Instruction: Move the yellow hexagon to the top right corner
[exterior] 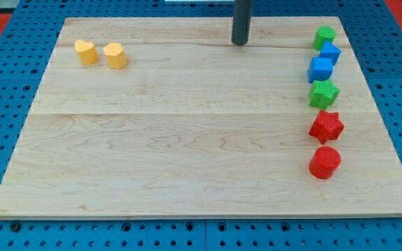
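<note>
Two yellow blocks sit near the view's top left of the wooden board (187, 139). The right one is the yellow hexagon (115, 55); the left one is a yellow heart-like block (85, 51). They stand close together, a small gap between them. My tip (239, 42) is near the view's top edge, right of the middle. It is far to the right of the yellow blocks and touches no block.
A column of blocks runs down the view's right side: a green block (324, 36), two blue blocks (331, 51) (319, 69), a green star (323, 93), a red star (326, 126) and a red cylinder (324, 162). A blue pegboard surrounds the board.
</note>
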